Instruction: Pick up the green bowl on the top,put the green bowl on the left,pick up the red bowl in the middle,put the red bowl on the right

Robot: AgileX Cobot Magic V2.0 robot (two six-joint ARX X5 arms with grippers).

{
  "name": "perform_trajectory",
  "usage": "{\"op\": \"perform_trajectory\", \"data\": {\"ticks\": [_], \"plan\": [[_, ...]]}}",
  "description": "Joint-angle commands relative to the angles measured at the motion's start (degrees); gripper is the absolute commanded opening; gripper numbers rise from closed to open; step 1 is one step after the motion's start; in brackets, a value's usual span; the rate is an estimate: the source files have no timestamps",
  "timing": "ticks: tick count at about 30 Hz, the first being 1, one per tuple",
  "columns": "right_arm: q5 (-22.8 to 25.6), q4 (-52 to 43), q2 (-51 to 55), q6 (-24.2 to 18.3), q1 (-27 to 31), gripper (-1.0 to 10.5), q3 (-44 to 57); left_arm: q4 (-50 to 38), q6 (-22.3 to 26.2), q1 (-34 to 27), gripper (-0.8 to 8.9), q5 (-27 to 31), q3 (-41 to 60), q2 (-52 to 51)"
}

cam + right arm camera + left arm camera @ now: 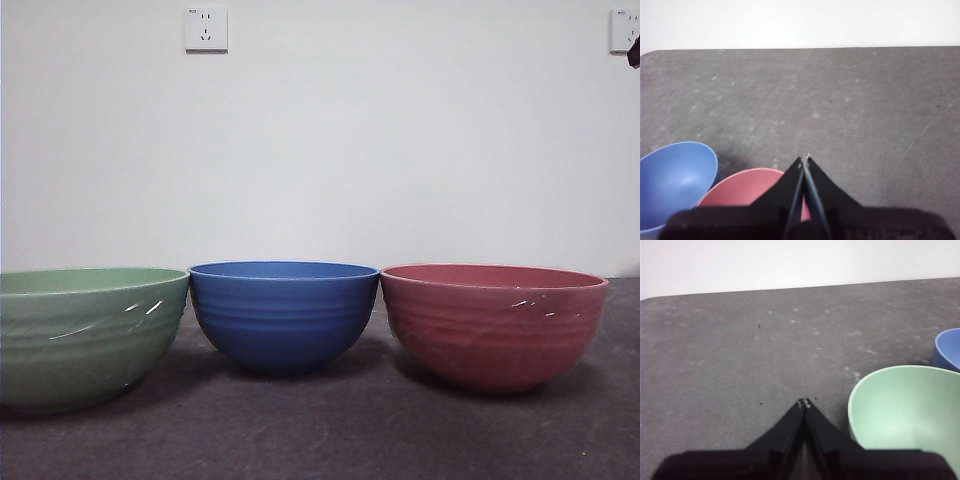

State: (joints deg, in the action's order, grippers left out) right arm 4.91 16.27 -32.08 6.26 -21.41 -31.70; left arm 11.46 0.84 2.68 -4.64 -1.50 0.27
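Three bowls stand in a row on the dark grey table. The green bowl (85, 335) is at the left, a blue bowl (283, 312) in the middle, the red bowl (492, 322) at the right. All stand upright and empty. My left gripper (804, 403) is shut and empty, raised above the table beside the green bowl (905, 415). My right gripper (804, 160) is shut and empty, raised above the red bowl (747, 192). In the front view only a black tip (634, 52) of an arm shows at the top right corner.
The blue bowl also shows in the left wrist view (949, 348) and in the right wrist view (675, 180). A white wall with two sockets (205, 28) stands behind the table. Bare grey table (330, 430) lies in front of the bowls.
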Motion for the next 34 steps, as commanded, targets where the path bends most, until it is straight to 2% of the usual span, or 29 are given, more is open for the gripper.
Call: {"op": "perform_trajectory", "data": {"ticks": [1, 25, 27, 30, 34], "plan": [[-0.04, -0.33, 0.11, 0.52, -0.02, -0.2, 0.26, -0.02, -0.66, -0.13, -0.03, 0.09, 0.87, -0.09], [-0.04, 0.24, 0.11, 0.02, -0.02, -0.2, 0.26, -0.02, -0.66, -0.13, -0.03, 0.09, 0.87, -0.09], [-0.02, 1.09, 1.49, -4.63, 0.00, -0.2, 0.63, -0.02, -0.66, -0.13, -0.03, 0.09, 0.87, -0.09], [-0.09, 2.32, 6.91, -8.68, 1.62, -0.2, 3.10, -0.04, -0.66, -0.13, -0.03, 0.07, 0.87, -0.09], [-4.92, -0.70, 14.58, -9.42, 6.71, -0.2, 10.91, -0.02, -0.66, -0.13, -0.03, 0.07, 0.87, -0.09]]}}
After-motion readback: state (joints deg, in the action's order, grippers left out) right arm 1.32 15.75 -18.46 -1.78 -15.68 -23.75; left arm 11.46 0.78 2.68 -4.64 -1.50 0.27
